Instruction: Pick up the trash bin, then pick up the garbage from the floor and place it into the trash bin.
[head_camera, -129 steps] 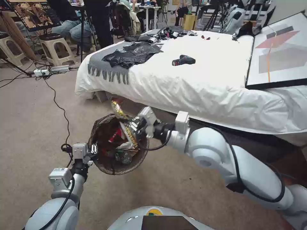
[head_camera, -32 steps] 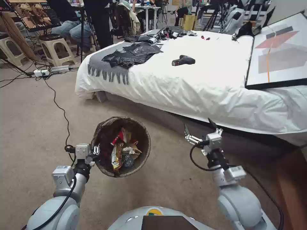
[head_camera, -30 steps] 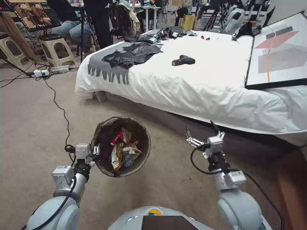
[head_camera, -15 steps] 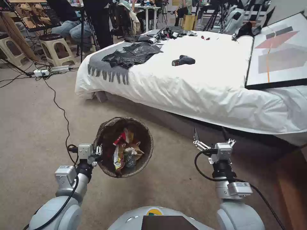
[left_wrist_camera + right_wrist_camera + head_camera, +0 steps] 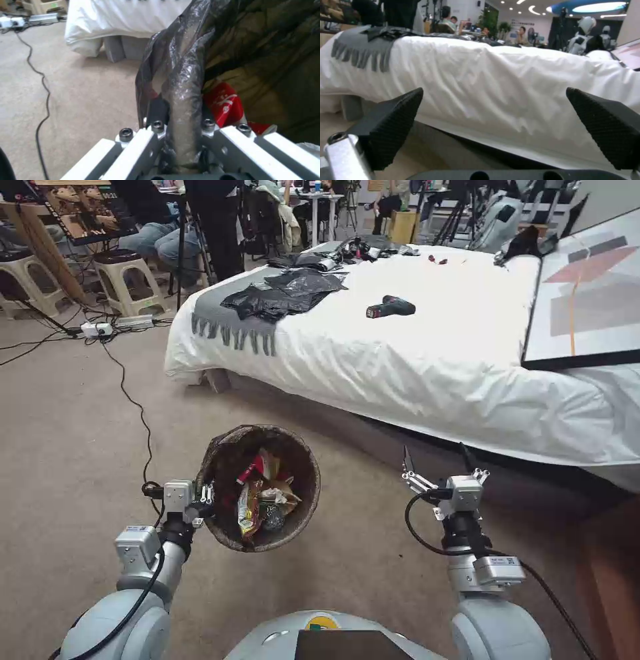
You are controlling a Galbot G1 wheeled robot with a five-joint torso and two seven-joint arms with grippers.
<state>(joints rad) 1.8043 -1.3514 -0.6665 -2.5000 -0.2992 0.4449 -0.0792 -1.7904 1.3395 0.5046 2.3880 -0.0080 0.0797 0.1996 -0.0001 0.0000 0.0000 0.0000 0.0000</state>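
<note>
holding the trash bin [image 5: 230, 527] up off the carpet [image 5: 67, 433], the left gripper [image 5: 207, 499] is clamped tight on the bin's rim on the robot's left side. in the left wrist view you can see the fingers [image 5: 156, 110] pinched on the bag-wrapped rim [image 5: 183, 82], one inside and one outside, with the dark liner bunched between them. bin sits roughly upright, mouth up, just in front of the robot and a bit left of centre, well short of the bed [image 5: 427, 347].

the garbage [image 5: 261, 499] is all inside the bin: a red-and-white cup [image 5: 248, 471] near the top, a yellow wrapper [image 5: 247, 507] standing on edge, some crumpled pale paper [image 5: 280, 493], and something dark and round [image 5: 272, 519] lower down, can't tell what that one is. the cup [image 5: 223, 105] also shows just past the rim in the left wrist view.

right gripper [image 5: 437, 463] is off to the robot's right, held up above the carpet near the bed's edge, fingers spread wide with nothing between them. right wrist view shows both black textured pads [image 5: 393, 120] far apart, looking at the white bedsheet [image 5: 506, 82].

on the bed there's a power drill [image 5: 390, 307], black plastic sheets [image 5: 283, 293] on a grey fringed throw [image 5: 227, 323], and a framed picture [image 5: 587, 300] at the far right. a black cable [image 5: 130, 400] snakes across the carpet.
</note>
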